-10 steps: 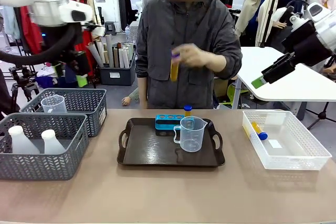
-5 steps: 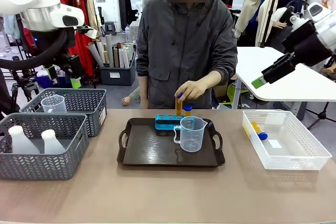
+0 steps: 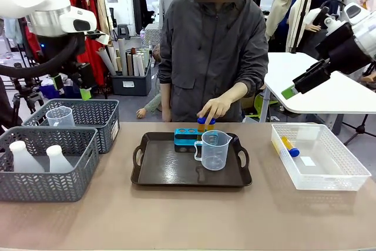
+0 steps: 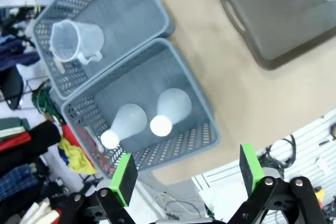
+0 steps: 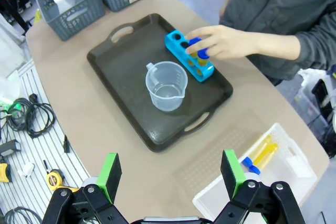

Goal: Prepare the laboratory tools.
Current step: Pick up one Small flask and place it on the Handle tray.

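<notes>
Over on the left, the left pincer [image 4: 187, 171] hangs high above the baskets. Its two green pads are spread wide, and it is released, with nothing between them and nothing touched.

Under it, at the left end of the bench [image 3: 176, 221], stand two grey mesh baskets. The far basket [image 3: 88, 113] holds one clear jug [image 3: 60, 116], upright. The near basket [image 3: 70, 174] holds two white flasks [image 3: 23, 157], upright and side by side.

In the middle of the bench lies one dark tray [image 3: 158, 171] with a handle at each end. Along its far edge sits one blue rack [image 3: 187, 136] with four holes. The two holes at its left end are empty, and two blue-capped tubes [image 5: 202, 54] of yellow liquid stand in its right end. A person's hand [image 3: 216, 108] rests on their caps. A second jug [image 3: 213, 150] stands upright on the tray, just in front of the rack and apart from it.

Towards the right end is one clear bin [image 3: 346, 174]. In it lie two more tubes [image 5: 262, 153], side by side, which makes four tubes in all.

The right pincer [image 5: 170, 171] is held high off to the right, its pads wide apart, released and empty.
</notes>
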{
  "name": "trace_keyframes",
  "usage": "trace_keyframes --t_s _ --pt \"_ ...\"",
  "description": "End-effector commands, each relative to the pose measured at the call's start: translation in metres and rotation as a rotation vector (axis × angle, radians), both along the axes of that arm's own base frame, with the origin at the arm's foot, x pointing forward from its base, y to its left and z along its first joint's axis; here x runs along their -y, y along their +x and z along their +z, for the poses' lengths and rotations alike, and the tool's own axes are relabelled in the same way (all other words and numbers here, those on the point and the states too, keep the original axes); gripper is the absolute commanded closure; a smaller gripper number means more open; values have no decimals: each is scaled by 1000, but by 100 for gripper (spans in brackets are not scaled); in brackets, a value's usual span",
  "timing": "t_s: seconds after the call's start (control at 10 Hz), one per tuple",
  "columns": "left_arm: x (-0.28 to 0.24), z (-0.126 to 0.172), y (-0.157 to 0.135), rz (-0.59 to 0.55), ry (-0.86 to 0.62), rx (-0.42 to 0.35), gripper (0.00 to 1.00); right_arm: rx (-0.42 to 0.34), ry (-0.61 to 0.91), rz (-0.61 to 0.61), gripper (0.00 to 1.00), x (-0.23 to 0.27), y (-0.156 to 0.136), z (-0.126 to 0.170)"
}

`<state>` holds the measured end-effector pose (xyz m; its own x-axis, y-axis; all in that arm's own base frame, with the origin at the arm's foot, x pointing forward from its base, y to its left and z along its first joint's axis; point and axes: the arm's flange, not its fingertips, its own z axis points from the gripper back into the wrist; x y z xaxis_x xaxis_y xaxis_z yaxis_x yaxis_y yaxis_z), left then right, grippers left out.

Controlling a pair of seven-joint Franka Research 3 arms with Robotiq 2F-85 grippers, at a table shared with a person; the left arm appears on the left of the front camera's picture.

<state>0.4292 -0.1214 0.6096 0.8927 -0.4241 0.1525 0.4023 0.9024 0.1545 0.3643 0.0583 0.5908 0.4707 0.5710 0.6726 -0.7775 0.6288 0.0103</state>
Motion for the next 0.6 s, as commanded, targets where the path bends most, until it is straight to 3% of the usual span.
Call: trace_keyframes --t_s 0.0,0.3,0.5 --pt "-31 -19 12 151 -4 22 0 -2 24 7 0 -1 1 1" --pt "-79 -32 14 296 -95 82 0 -2 24 7 0 -1 1 1" --pt "-120 -43 10 374 -94 67 0 -2 24 7 0 -1 1 1"
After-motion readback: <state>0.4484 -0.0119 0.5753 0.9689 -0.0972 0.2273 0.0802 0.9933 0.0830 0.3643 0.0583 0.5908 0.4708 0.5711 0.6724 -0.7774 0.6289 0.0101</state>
